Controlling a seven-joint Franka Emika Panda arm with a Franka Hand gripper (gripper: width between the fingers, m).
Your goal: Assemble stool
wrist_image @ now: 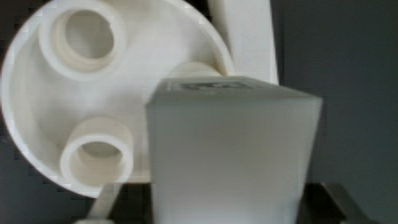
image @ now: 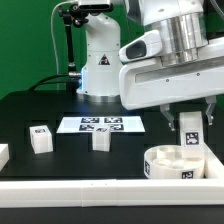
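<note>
My gripper (image: 190, 118) hangs at the exterior view's right, shut on a white block leg (image: 190, 130) that carries a tag. It holds the leg upright over the round white seat (image: 172, 165), with the leg's lower end at the seat's top. In the wrist view the leg (wrist_image: 231, 150) fills the middle, and the seat (wrist_image: 71, 100) lies behind it with two round sockets showing. Two loose legs (image: 40, 139) (image: 101, 139) stand on the black table. Whether the held leg sits inside a socket is hidden.
The marker board (image: 102, 125) lies flat behind the loose legs. The robot base (image: 100, 65) stands at the back. Another white part (image: 3, 153) is cut off at the exterior view's left edge. A long white rail (image: 100, 196) runs along the table's front.
</note>
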